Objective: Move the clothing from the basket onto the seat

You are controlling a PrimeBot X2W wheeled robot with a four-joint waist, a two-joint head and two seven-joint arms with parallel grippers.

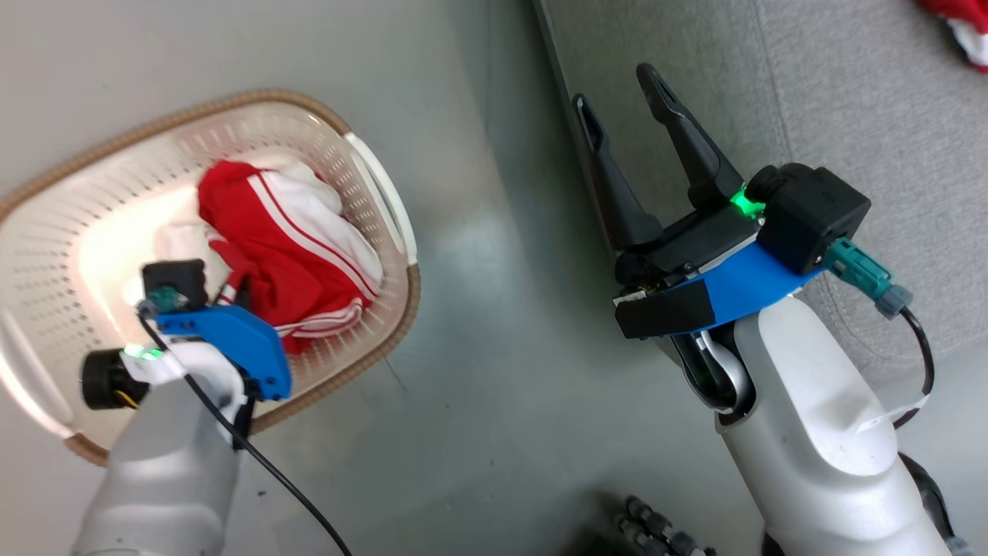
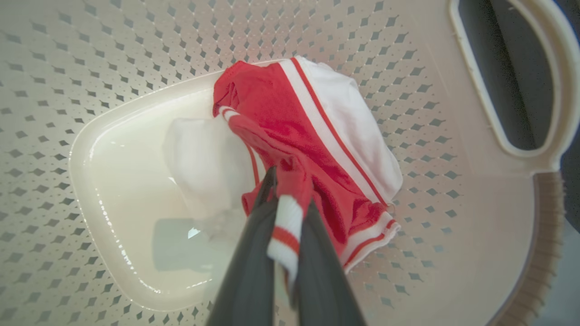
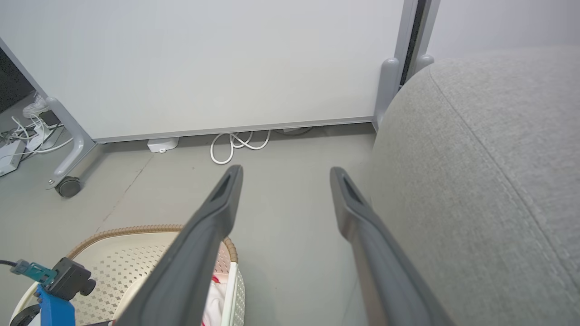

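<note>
The red garment with white stripes and white panels [image 2: 317,136] lies crumpled in the small oval cream plastic basket with perforated sides and a brown woven rim [image 1: 231,96]. It sits against the basket wall on the side of the white handle [image 1: 386,193]. The left gripper [image 2: 290,190] reaches down into the basket from above. Its jaws are closed tightly on one fold of this garment, and a red-and-white striped hem comes out between the two dark fingers. The rest of the cloth rests on the basket's glossy bottom.

The basket stands on the grey floor [image 1: 494,347], to the left of the large grey fabric sofa seat [image 1: 849,93]. A strip of bare floor is between them. On the seat, at the far top right corner of the head view, lies a second red garment [image 1: 957,23] with a little white showing. It is cut off by the edge of the picture.

The right gripper [image 1: 616,89] hangs in the air near the left edge of the seat. Its jaws are spread wide apart and nothing is between them. In the right wrist view, a pale panel on castors [image 3: 204,68] stands behind the floor, and a looped white cable [image 3: 235,145] lies at its foot.
</note>
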